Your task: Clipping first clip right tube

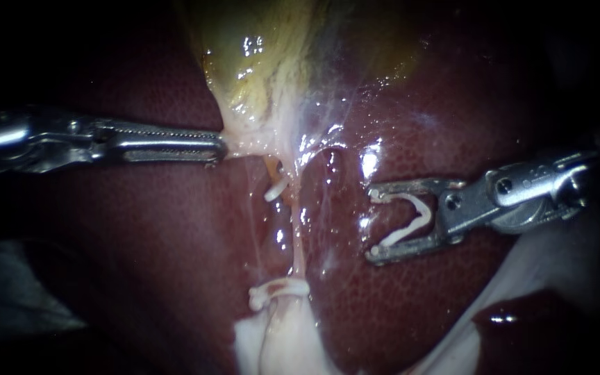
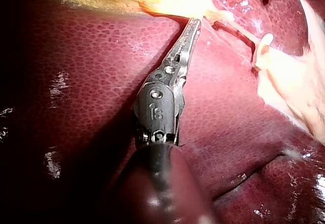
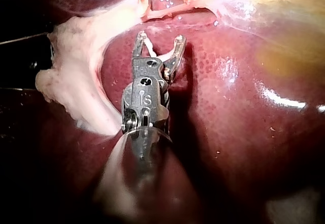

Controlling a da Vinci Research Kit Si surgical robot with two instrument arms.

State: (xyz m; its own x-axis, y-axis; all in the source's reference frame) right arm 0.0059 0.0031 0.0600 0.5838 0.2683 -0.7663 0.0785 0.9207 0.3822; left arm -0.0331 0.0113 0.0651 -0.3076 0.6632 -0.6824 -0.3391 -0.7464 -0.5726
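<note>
The left instrument (image 1: 213,147) is brought in from the left, and its jaws are clamped together on the pale lower edge of the gallbladder (image 1: 244,62), which is held taut over the liver (image 1: 140,243). A thin pale tube (image 1: 298,236) is seen running down from that edge. Two clips are seen: an upper clip (image 1: 276,189) just below the gallbladder, on a separate orange strand beside the tube, and a lower clip (image 1: 272,292) near the white fatty end. Whether this is the right tube cannot be told from the endoscope view. The right instrument (image 1: 373,226) is held to the right of the tube, near it but clearly apart from it. Its jaws are spread wide and seated on a white clip (image 1: 414,217), which is touched by both jaws and not yet squeezed. Nothing but this clip is enclosed by the jaws, and bare liver is seen behind their tips. In the right wrist view the tube is shown ahead of the jaw tips, not between them. The task is judged to be at the approach stage: the clip is loaded and aimed. The tips are yet to be passed around the tube, the clip closed, and the jaws drawn clear.
</note>
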